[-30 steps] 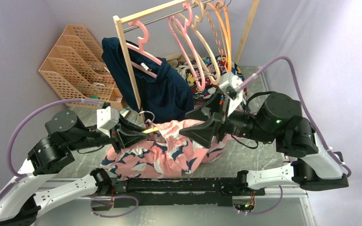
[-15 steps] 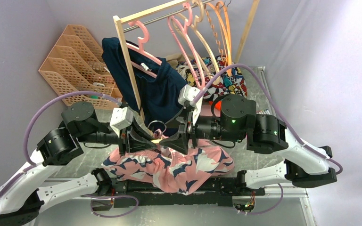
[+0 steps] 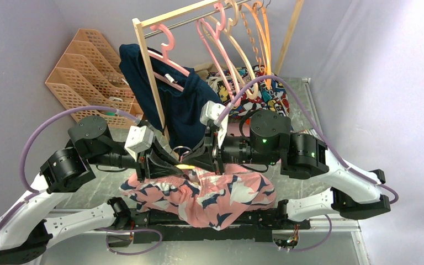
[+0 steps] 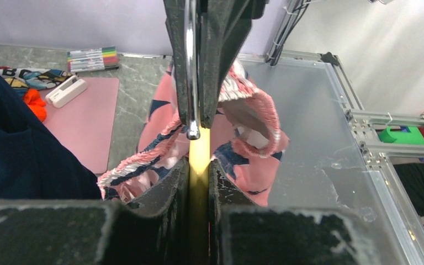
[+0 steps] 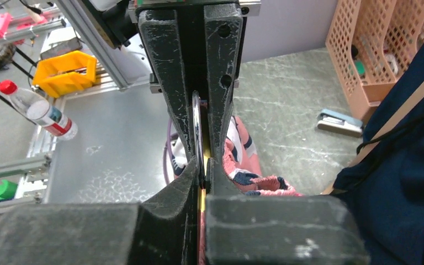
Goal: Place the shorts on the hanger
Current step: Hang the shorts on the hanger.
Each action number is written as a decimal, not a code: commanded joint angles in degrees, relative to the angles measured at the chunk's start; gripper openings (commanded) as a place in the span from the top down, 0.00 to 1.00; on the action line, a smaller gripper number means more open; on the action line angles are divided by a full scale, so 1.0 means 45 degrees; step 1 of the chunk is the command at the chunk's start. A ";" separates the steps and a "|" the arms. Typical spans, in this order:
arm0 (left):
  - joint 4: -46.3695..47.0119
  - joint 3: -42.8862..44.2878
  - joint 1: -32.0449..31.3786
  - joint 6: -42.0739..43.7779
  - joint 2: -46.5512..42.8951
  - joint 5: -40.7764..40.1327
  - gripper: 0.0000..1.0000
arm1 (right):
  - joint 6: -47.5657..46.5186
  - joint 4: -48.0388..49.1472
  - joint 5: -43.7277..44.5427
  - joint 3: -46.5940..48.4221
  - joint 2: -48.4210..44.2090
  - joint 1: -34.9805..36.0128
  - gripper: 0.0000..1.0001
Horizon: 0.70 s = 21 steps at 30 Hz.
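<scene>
Robot lab, left arm (image 3: 61, 171) and right arm (image 3: 309, 157) bolted to a table (image 5: 287, 110), aluminium framing (image 4: 386, 149), plain lilac walls (image 3: 375, 55)

- Left arm (image 3: 61, 171): elbow raised, forearm level, reaching inward to centre.
- Left gripper (image 4: 199, 171): jaws clamped on the hanger (image 4: 199, 149), on its yellow part.
- Right arm (image 3: 309, 157): mirrored pose, forearm level, reaching inward.
- Right gripper (image 5: 201, 171): jaws pinched narrow around the hanger's yellow part, tip to tip with the left gripper.

Top view: you look steeply down from behind. Wrist views: you look close-up, facing each other, sharing the hanger (image 4: 199, 157).
</scene>
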 commanded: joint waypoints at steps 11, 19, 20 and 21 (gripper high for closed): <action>0.0232 0.0756 -0.0013 0.0317 -0.1629 -0.2595 0.23 | 0.0454 0.3354 0.0948 -0.2120 -0.2344 0.0016 1.00; -0.0131 0.0123 -0.0014 0.0217 -0.3505 -0.5775 0.25 | 0.0990 0.3882 0.1322 -0.3048 -0.3817 0.0016 1.00; -0.0141 -0.0019 -0.0011 0.0207 -0.3610 -0.6044 0.26 | 0.1034 0.3896 0.1316 -0.3083 -0.3894 0.0016 1.00; -0.0135 -0.0149 -0.0011 0.0201 -0.3672 -0.6239 0.27 | 0.1073 0.3893 0.1315 -0.3075 -0.3943 0.0005 1.00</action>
